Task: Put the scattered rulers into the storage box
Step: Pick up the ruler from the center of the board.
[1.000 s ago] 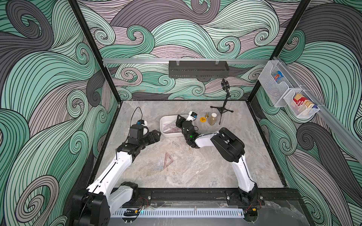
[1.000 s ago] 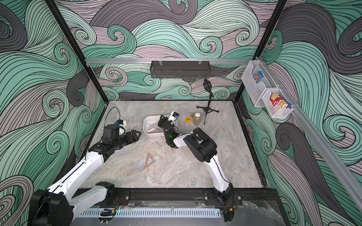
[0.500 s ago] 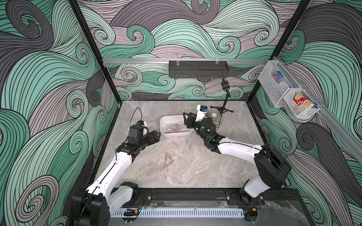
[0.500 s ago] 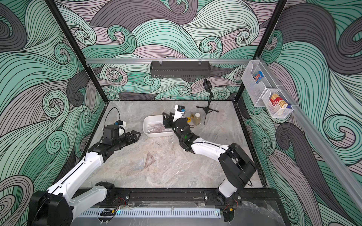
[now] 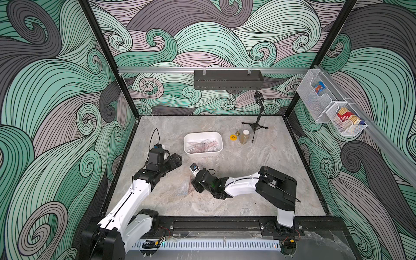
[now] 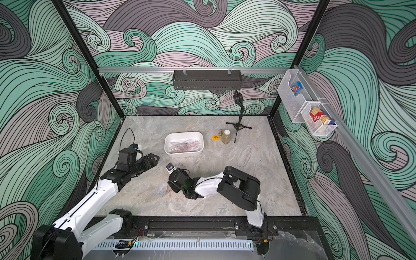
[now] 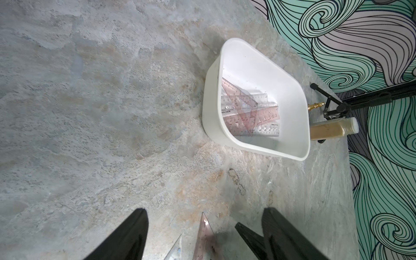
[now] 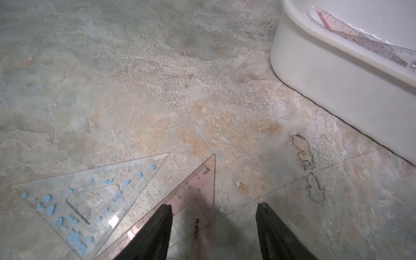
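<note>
Right gripper spread wide, gripping nothing, the pink triangle flat on the table beneath its jaws, the clear triangle just beside, the white box of rulers farther ahead.

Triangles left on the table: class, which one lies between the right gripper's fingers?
The pinkish-brown triangle: its tip shows between the fingers of the open right gripper. The clear triangle with blue markings lies beside it, outside them.

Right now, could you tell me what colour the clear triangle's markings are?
Blue, on the triangle; clearest in the right wrist view.
</note>
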Motion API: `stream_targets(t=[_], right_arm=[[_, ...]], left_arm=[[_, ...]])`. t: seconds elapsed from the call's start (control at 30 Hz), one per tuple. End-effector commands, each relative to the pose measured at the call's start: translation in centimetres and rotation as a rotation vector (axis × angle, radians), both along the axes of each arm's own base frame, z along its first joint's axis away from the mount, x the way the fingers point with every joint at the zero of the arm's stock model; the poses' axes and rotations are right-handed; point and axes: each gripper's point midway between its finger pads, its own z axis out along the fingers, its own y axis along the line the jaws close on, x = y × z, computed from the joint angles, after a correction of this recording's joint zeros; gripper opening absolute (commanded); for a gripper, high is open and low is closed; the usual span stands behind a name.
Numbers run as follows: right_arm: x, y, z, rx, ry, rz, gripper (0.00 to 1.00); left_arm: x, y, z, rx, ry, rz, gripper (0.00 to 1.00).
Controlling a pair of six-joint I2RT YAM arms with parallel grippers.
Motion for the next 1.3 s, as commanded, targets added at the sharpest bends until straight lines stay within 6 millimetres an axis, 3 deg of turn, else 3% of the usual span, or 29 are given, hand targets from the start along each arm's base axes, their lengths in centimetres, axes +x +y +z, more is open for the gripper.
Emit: stream_targets(t=[0.0,0.37,0.5,0.63,0.83,0.93,1.1,1.27], right_arm=[[0.2,-0.9,-0.8,-0.108,-0.048,0.008,0.64],[-0.1,-3.9,-1.9,-0.163,-0.058,-0.050,0.62],[0.0,-5.7,-2.2,-0.182,-0.068,-0.101,0.59],[0.1,-8.5,-2.1,-0.220,-0.089,-0.174,0.57],[-0.8,-11.8,-1.4,-0.149,-0.023,-0.260,0.55],[-1.9,-11.2,-0.7,-0.066,0.060,-0.258,0.55],[-3.4,-7.8,3.7,0.170,0.202,-0.187,0.58],[-3.7,-9.0,4.2,0.335,0.331,-0.149,0.59]], left_arm=[[0.0,0.1,-0.7,-0.005,0.014,0.014,0.83],[0.3,-0.3,-1.4,-0.010,0.034,-0.011,0.83],[0.1,-0.7,-1.8,-0.023,0.041,-0.032,0.83],[0.1,-2.5,-1.8,-0.093,0.043,-0.115,0.82],[-0.5,-4.2,-2.8,-0.148,0.111,-0.198,0.80],[-0.7,-4.6,-3.0,-0.171,0.111,-0.214,0.80],[-1.4,-5.3,-2.5,-0.187,0.097,-0.239,0.79],[-3.2,-6.3,-3.0,-0.205,0.114,-0.281,0.79]])
